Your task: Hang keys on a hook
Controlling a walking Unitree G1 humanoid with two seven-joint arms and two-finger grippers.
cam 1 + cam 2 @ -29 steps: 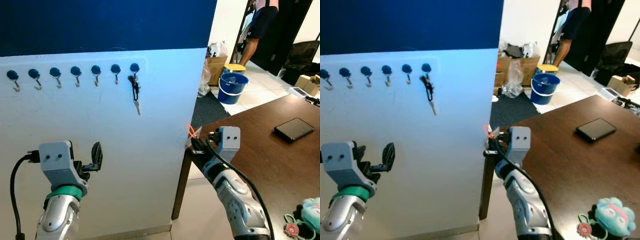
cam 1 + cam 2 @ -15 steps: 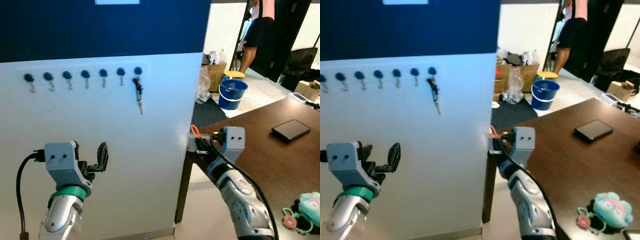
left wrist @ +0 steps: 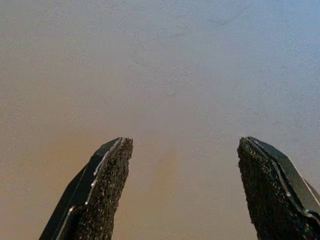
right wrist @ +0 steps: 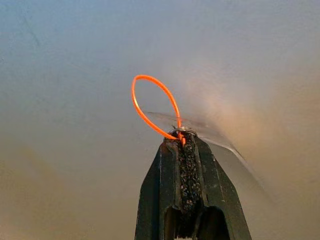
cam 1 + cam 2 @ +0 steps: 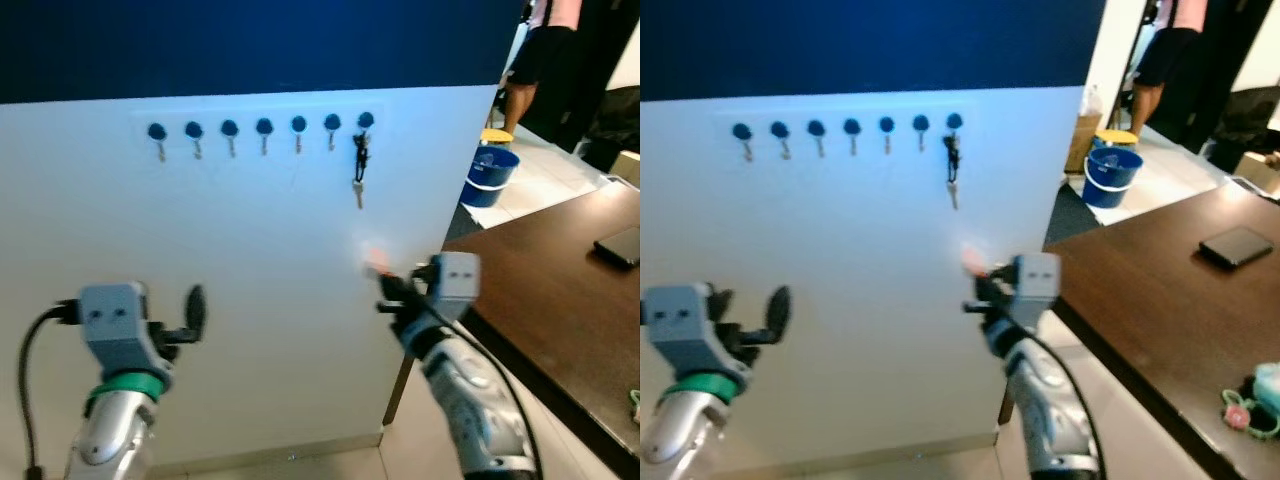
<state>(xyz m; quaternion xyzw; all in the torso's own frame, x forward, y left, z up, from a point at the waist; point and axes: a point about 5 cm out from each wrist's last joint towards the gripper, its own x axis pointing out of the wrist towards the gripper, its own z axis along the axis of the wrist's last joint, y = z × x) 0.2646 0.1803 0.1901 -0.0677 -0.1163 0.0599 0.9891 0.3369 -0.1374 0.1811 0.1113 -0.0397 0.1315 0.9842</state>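
Clamping an orange key loop, right end effector faces bare wall; left end effector gapes wide.

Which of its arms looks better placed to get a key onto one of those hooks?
The right. Its gripper is shut on the orange key loop and raised toward the white panel, below the row of hooks. The left gripper is open and holds nothing.

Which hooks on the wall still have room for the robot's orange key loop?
The six hooks left of the hanging keys are bare. The rightmost hook is taken. The right gripper holds the orange loop below that crowded end.
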